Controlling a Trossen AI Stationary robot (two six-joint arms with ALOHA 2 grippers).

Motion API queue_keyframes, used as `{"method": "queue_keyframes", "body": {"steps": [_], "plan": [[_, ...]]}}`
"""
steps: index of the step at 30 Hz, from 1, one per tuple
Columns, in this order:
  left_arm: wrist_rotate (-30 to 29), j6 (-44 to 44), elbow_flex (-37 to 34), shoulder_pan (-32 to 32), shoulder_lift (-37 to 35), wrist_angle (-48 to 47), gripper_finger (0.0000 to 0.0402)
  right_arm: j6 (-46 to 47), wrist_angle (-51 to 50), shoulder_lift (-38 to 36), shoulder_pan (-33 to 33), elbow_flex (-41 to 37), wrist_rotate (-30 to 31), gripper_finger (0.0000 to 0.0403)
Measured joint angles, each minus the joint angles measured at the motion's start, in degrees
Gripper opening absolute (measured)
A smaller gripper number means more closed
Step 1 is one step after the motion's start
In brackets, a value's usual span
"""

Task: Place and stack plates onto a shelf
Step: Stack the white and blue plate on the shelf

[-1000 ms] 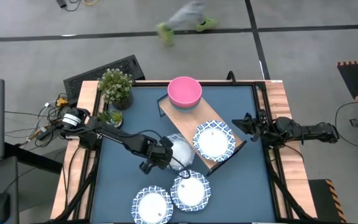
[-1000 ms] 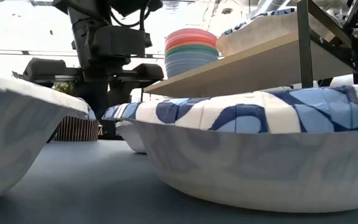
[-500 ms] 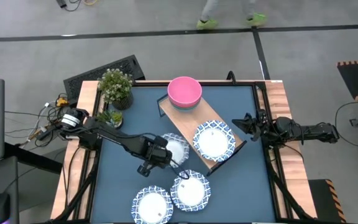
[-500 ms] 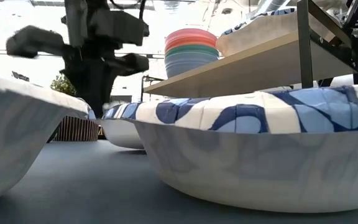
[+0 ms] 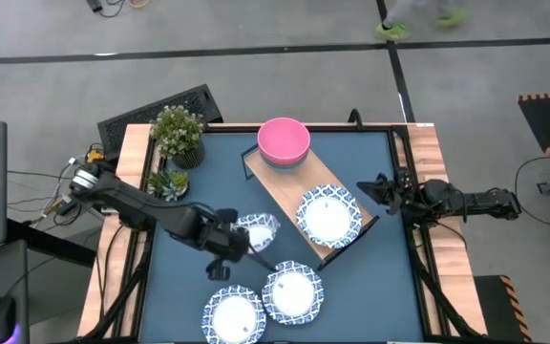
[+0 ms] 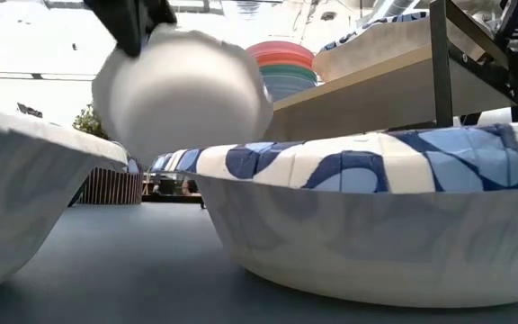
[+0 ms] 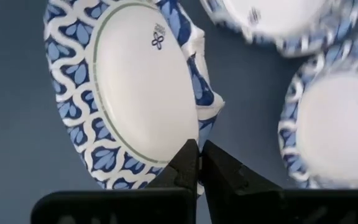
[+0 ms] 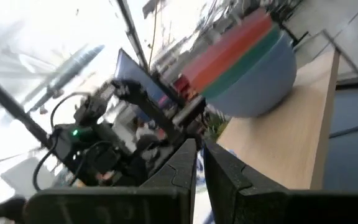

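Note:
My left gripper (image 5: 234, 240) is shut on one blue-rimmed plate (image 5: 258, 229), which hangs over the middle of the table; its white underside shows in the low view (image 6: 183, 94). Two more plates (image 5: 235, 317) (image 5: 292, 292) lie on the table near the front edge. A further plate (image 5: 328, 216) lies on the wooden shelf (image 5: 285, 182), at its near right end. My right gripper (image 5: 370, 188) is slightly open and empty at the table's right side, beside the shelf. My left gripper pinches the plate's patterned rim (image 7: 202, 121) between its two fingers (image 7: 188, 163), one on the inner face and one on the underside. The rim is buckled at the fingers. The fingers come from the table's left. The plate is lifted clear of the table and tilted.
A stack of coloured bowls, pink on top (image 5: 284, 141), stands on the shelf's far end. A potted plant (image 5: 177, 134) stands at the table's far left corner. A person walks on the floor beyond the table (image 5: 418, 19).
My left gripper has gone up and a little toward the table's left edge with the plate. The plate, which lay on the table beside the shelf, is now lifted clear and tipped, with its underside toward the near edge.

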Motion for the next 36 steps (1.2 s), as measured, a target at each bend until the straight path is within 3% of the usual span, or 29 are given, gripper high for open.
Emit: {"method": "queue_keyframes", "body": {"steps": [7,12,15,20,27,30,36], "plan": [[-6.80,-7.15,7.61,-2.48,-4.65,-5.58,0.0000,-0.46,8.70,-0.02,0.00,0.00,11.96,0.0058],[-12.32,-5.68,15.40,-3.82,-5.63,-5.85,0.0000,-4.07,10.32,-0.02,-0.02,0.00,19.34,0.0058],[-18.13,0.91,19.28,-4.16,-5.63,-3.68,0.0000,-4.90,8.86,-0.02,-0.02,0.00,22.94,0.0058],[-23.45,22.10,20.81,-3.58,-5.56,2.75,0.0000,-4.76,5.18,-0.02,-0.02,0.00,26.43,0.0058],[-16.75,46.88,20.77,1.39,-5.32,10.19,0.0000,-4.62,-2.02,-0.02,-0.02,0.00,30.66,0.0058],[-13.50,50.56,20.79,3.29,-4.49,16.23,0.0000,-4.62,-4.91,-0.02,-0.01,0.00,33.38,0.0058],[-13.56,55.47,21.40,5.14,0.22,18.39,0.0000,-4.40,-9.43,-0.02,0.00,0.02,36.90,0.0058]]}}
